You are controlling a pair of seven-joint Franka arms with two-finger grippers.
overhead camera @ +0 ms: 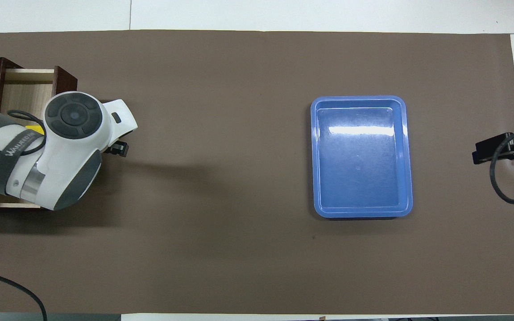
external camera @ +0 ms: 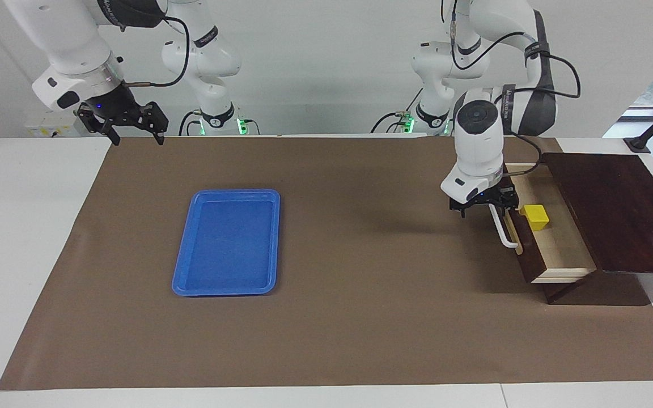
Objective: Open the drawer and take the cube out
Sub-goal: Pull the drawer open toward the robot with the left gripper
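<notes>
The dark brown drawer (external camera: 560,255) stands pulled out of its dark box (external camera: 610,209) at the left arm's end of the table. The yellow cube (external camera: 535,217) rests on the drawer's pale floor, close to the front panel. My left gripper (external camera: 486,207) is at the robot-side end of the white bar handle (external camera: 502,229), its fingers spread on either side of that end. In the overhead view the left wrist (overhead camera: 72,118) covers the handle and most of the cube (overhead camera: 38,129). My right gripper (external camera: 136,136) waits open above the middle of the mat's edge at the right arm's end.
A flat blue tray (external camera: 227,243) lies on the brown mat (external camera: 360,317) toward the right arm's end, with nothing in it. The mat's edge and white tabletop run along the side farthest from the robots.
</notes>
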